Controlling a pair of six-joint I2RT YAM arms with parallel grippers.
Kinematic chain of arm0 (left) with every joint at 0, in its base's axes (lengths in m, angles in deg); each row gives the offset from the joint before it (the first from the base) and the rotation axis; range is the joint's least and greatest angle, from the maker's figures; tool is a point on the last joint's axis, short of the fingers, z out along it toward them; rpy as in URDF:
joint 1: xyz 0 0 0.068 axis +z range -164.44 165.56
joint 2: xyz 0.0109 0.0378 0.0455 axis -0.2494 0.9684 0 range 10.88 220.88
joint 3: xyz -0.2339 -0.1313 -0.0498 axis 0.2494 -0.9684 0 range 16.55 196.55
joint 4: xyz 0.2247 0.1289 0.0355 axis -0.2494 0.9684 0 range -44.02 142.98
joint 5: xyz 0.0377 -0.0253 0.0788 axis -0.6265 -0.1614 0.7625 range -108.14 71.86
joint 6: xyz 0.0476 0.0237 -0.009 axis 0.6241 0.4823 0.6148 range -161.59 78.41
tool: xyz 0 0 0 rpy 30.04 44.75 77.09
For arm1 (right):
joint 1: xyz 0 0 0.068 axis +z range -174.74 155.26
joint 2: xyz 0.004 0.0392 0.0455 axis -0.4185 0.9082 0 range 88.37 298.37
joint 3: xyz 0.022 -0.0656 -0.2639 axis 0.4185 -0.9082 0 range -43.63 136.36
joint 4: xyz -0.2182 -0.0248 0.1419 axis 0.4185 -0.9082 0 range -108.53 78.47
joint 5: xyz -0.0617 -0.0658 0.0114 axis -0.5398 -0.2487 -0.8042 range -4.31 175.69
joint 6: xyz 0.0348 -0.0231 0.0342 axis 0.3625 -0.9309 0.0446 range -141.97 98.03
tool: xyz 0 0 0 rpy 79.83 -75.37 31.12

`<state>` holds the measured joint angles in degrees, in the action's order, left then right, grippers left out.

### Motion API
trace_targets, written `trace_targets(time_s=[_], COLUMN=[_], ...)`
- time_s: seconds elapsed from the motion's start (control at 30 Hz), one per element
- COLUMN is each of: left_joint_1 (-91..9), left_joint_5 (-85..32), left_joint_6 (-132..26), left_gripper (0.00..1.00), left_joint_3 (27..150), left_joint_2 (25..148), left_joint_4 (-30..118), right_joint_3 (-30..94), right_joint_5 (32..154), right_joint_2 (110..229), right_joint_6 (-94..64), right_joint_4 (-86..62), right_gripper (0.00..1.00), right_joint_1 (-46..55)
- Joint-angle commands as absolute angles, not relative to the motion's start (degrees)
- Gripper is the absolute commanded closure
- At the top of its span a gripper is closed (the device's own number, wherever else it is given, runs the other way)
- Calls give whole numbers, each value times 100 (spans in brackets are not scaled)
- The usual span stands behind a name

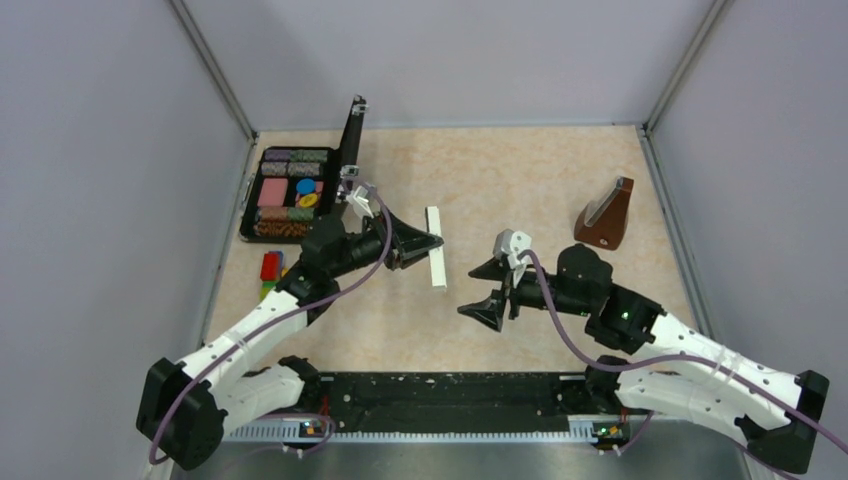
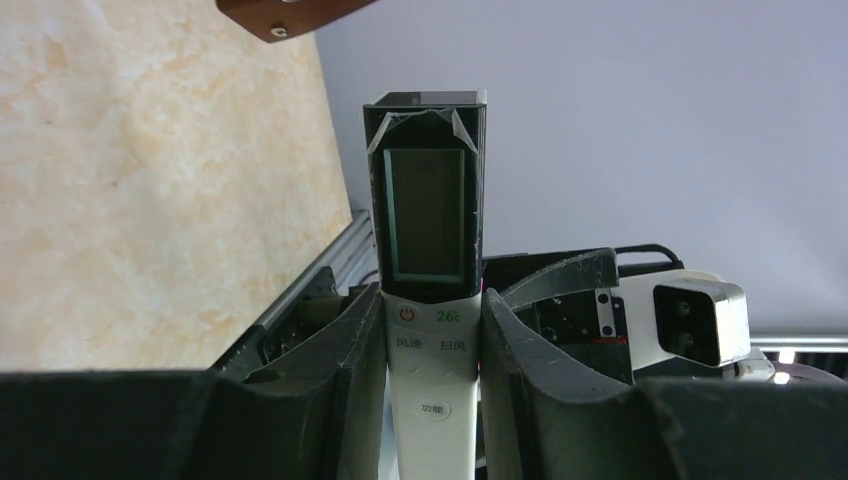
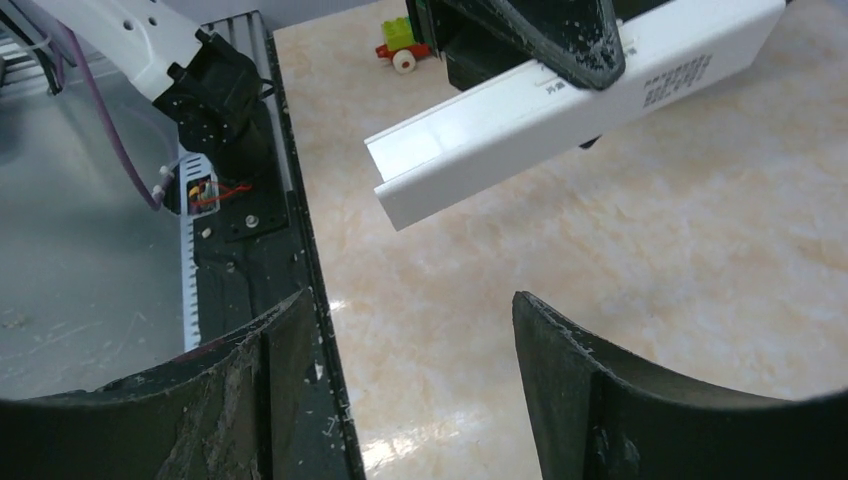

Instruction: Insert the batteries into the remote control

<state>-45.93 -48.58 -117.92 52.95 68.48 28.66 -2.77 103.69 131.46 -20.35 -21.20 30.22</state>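
Observation:
My left gripper (image 1: 432,243) is shut on the remote control (image 1: 436,260), a slim white bar held above the table's middle. In the left wrist view the remote control (image 2: 430,330) stands between the two dark fingers, its dark display end pointing away. My right gripper (image 1: 478,292) is open, just right of the remote and apart from it. In the right wrist view the remote control (image 3: 560,110) crosses the top with a hollow near end, and my right gripper (image 3: 410,300) has only bare table between its fingers. The batteries are out of view.
An open black case (image 1: 290,190) of coloured pieces sits at the back left. A brown wooden metronome (image 1: 607,215) stands at the right. Stacked toy blocks (image 1: 270,272) lie by the left arm. A black rail (image 1: 440,400) runs along the near edge.

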Motion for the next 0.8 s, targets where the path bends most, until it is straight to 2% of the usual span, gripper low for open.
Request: trace_targets(time_s=[0.0, 0.43, 0.77], left_joint_1=[-4550, -4553, -4553], left_joint_5=[-5489, -5855, -5926], left_joint_6=[-12023, -12695, -12752], left_gripper=[100, 100, 100], left_joint_3=[5687, 5861, 5835], left_joint_2=[6877, 7039, 7057], left_joint_4=[2151, 2013, 1937], right_joint_3=[-286, -364, -531], right_joint_5=[10643, 11105, 10707], right_joint_2=[13140, 13412, 13479], right_joint_6=[-2702, -2854, -2944], right_joint_4=[-1296, 108, 363], right_gripper=[29, 26, 27], right_joint_1=[3040, 3040, 3039])
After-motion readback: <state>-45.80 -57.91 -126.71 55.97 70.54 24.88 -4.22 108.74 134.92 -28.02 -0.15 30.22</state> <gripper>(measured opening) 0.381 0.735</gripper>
